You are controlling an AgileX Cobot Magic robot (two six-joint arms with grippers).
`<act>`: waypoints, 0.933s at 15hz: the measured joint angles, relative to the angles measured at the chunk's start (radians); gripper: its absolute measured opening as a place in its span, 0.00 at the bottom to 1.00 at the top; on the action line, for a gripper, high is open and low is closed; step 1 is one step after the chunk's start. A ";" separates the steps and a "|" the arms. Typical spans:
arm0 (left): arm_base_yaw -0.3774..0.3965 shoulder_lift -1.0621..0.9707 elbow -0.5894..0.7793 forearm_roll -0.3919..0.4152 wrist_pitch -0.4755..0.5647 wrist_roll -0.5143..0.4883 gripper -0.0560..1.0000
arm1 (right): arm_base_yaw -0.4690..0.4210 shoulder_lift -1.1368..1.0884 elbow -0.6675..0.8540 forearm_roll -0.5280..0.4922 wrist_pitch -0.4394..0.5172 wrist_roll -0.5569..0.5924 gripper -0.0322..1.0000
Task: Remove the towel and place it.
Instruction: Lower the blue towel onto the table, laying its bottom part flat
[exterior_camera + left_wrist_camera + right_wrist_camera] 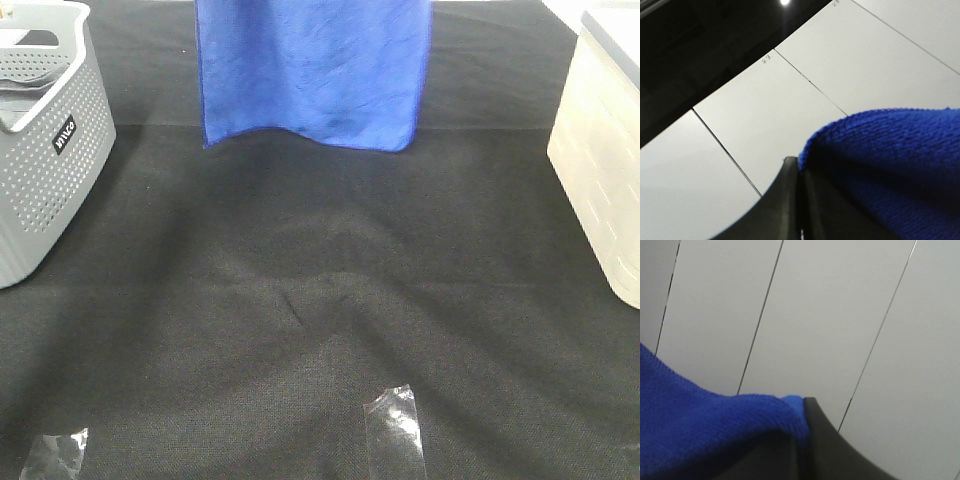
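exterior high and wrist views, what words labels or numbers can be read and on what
On the grey perforated plastic basket, small black label: white letters, too blurred to read.
On the white panels in the left wrist view: two tiny dark marks, too small to read.
On the royal-blue fuzzy towel and cream plastic bin: none visible.

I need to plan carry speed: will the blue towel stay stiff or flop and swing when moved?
Probably floppy: the towel hangs as a loose sheet with a wavy bottom edge. Likely to sway, as that edge looks unsupported. Slipping seems unlikely: fuzzy cloth is pinched in the left gripper and right gripper.
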 joint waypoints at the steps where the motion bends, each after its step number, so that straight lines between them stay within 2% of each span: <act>1: -0.008 0.005 0.000 0.006 0.041 -0.048 0.05 | 0.000 0.001 -0.001 0.000 0.064 0.000 0.03; 2: -0.022 0.008 0.000 0.014 0.117 -0.099 0.05 | 0.000 0.001 -0.002 0.001 0.142 0.000 0.03; 3: -0.041 0.008 0.000 0.019 0.235 -0.144 0.05 | 0.000 0.001 -0.002 0.011 0.229 0.001 0.03; 5: -0.084 0.008 0.000 -0.034 0.517 -0.170 0.05 | 0.000 -0.006 -0.002 0.044 0.422 0.007 0.03; 6: -0.107 0.008 0.000 -0.093 0.673 -0.150 0.05 | 0.000 -0.018 -0.002 0.060 0.503 0.008 0.03; 7: -0.130 0.007 0.000 -0.163 0.849 -0.081 0.05 | 0.000 -0.035 -0.002 0.076 0.582 0.008 0.03; 8: -0.141 0.005 0.000 -0.189 0.921 -0.047 0.05 | 0.000 -0.046 -0.002 0.081 0.623 0.008 0.03; 9: -0.166 -0.002 0.000 -0.249 1.094 0.038 0.05 | 0.000 -0.062 -0.003 0.094 0.706 0.008 0.03; 11: -0.203 -0.021 0.000 -0.332 1.376 0.119 0.05 | 0.000 -0.095 -0.003 0.125 0.852 0.008 0.03; 12: -0.210 -0.039 0.000 -0.356 1.480 0.129 0.05 | 0.000 -0.106 -0.003 0.139 0.931 0.008 0.03; 14: -0.210 -0.084 0.000 -0.391 1.532 0.123 0.05 | 0.000 -0.115 -0.003 0.153 1.051 0.008 0.03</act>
